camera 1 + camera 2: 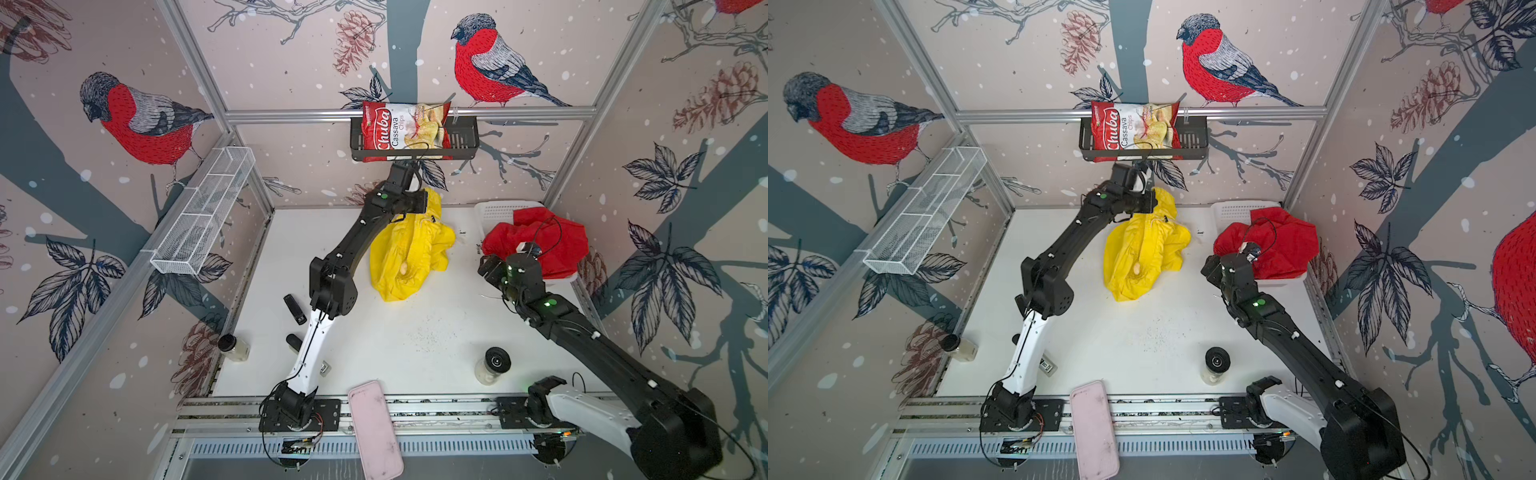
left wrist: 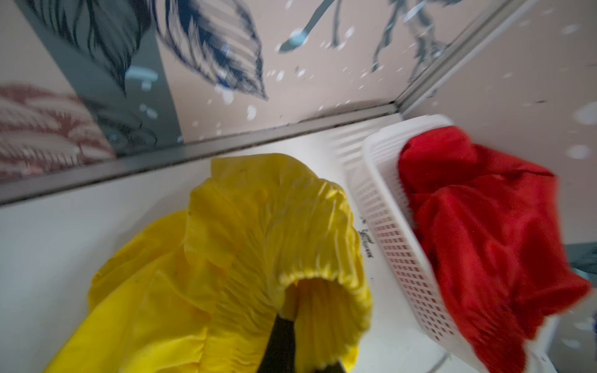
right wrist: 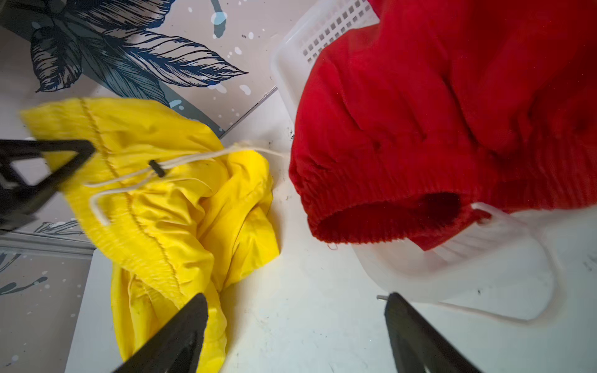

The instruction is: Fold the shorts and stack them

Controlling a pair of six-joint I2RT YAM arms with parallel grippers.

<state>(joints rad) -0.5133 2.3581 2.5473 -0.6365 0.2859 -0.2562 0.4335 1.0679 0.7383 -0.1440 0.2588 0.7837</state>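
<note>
Yellow shorts [image 2: 258, 232] looked thin and limp, hanging by the waistband [image 2: 310, 278] from the clamped left fingers [image 2: 280, 339]; right fingers [image 3: 176, 336] gaped empty.

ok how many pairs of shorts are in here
2: yellow shorts heaped on the table, waistband pinched in left fingers; red shorts draped over the basket, back right. Basket may hide more.

1. The enclosure is lined with wallpaper [image 1: 141, 120] of red-breasted birds, pinecones and dark leaves.
2. The walls are framed by aluminium rails [image 1: 291, 115].
3. A white tabletop [image 1: 415, 345] is seen, lightly speckled.
4. A white wire shelf [image 1: 203, 212] is fixed at the side.
</note>
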